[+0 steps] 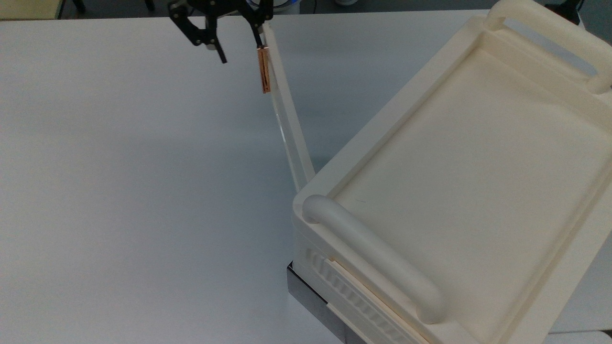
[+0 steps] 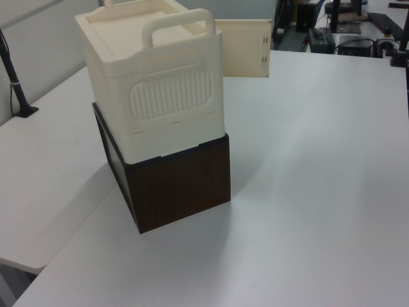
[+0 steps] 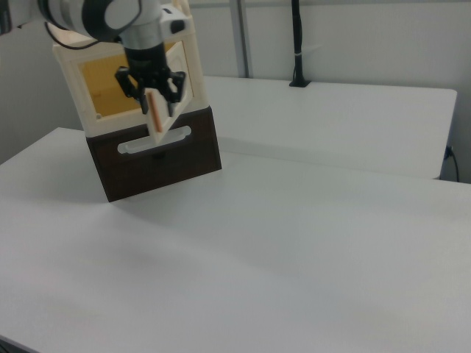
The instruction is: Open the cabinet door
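Observation:
The cream cabinet [image 1: 468,167] sits on a dark brown box [image 2: 179,185]. Its cabinet door [image 1: 287,124] stands swung far out from the front corner, reaching toward the top view's upper left. A copper-orange strip [image 1: 263,71] marks its free end. My gripper [image 1: 241,53] hovers at that end, open, and its right finger rests against the door's tip. In the left view the door [image 2: 243,48] sticks out to the cabinet's right. The right view has the gripper [image 3: 156,107] in front of the orange cabinet interior [image 3: 110,84], with the door [image 3: 163,125] seen edge-on.
The white table [image 1: 119,191] spreads wide on the top view's left. Two thick rounded handles [image 1: 377,258] cross the cabinet's top. A black pole [image 3: 298,44] stands at the far table edge in the right view. Desks with equipment lie behind in the left view.

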{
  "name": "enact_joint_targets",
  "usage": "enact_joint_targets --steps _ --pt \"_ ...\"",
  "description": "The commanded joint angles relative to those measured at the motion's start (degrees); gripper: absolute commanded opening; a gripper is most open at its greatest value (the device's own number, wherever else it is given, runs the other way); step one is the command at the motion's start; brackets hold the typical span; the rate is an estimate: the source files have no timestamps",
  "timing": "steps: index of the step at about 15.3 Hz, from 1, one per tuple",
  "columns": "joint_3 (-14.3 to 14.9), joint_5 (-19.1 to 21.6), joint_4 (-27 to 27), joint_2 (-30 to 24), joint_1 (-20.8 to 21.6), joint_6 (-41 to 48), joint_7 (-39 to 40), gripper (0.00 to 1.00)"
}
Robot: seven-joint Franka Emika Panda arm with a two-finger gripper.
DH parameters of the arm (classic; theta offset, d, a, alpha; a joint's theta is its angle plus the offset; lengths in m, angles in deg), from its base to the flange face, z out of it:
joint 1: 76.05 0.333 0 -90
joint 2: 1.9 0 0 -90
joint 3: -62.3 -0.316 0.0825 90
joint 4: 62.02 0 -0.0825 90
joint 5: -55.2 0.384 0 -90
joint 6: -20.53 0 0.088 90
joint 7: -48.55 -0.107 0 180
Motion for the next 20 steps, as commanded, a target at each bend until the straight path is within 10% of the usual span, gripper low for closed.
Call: enact_joint_targets --steps 1,12,20 --pt "0.30 -0.99 0.89 -1.30 -3.32 1.19 -0.18 1.00" --pt "6.72 -1.95 0.71 -6.39 -6.31 10.14 -0.88 1.00" --pt "7.85 -8.37 1.15 -7.54 3.08 15.51 -20.20 1.00"
